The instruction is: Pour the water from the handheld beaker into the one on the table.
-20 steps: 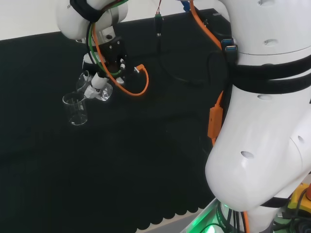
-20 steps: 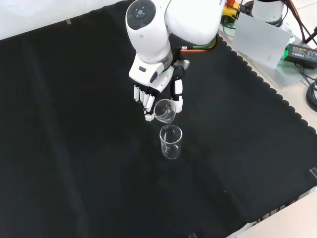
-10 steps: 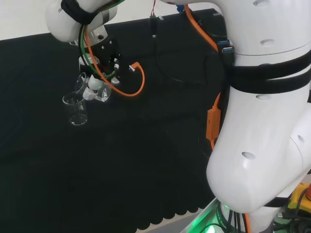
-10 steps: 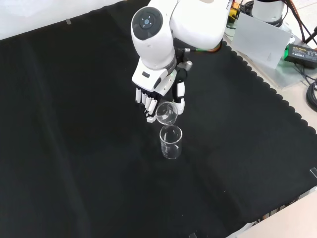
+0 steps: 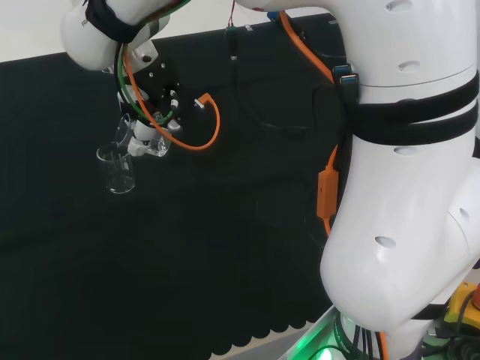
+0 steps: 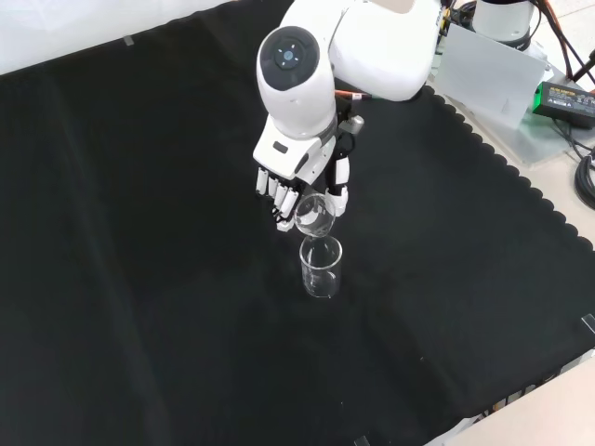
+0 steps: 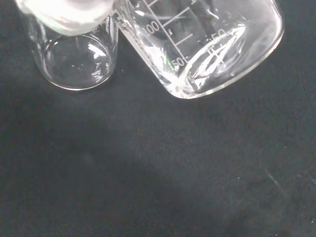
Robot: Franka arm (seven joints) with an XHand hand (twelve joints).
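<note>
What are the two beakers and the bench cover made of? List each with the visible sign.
Held beaker: clear glass or plastic, glossy; the cloth shows through it, it carries white printed scale marks and bright glints.
Standing beaker: the same clear, shiny material, see-through to the cloth; which of the two is unclear.
Bench cover: matte black cloth, with soft folds and a scalloped edge.

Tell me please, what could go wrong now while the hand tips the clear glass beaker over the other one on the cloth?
1. The tilted clear glass beaker in the hand has its rim close above the standing clear glass beaker; a small offset might send water onto the black cloth.
2. The two rims look nearly touching, so a knock could tip the standing beaker.
</note>
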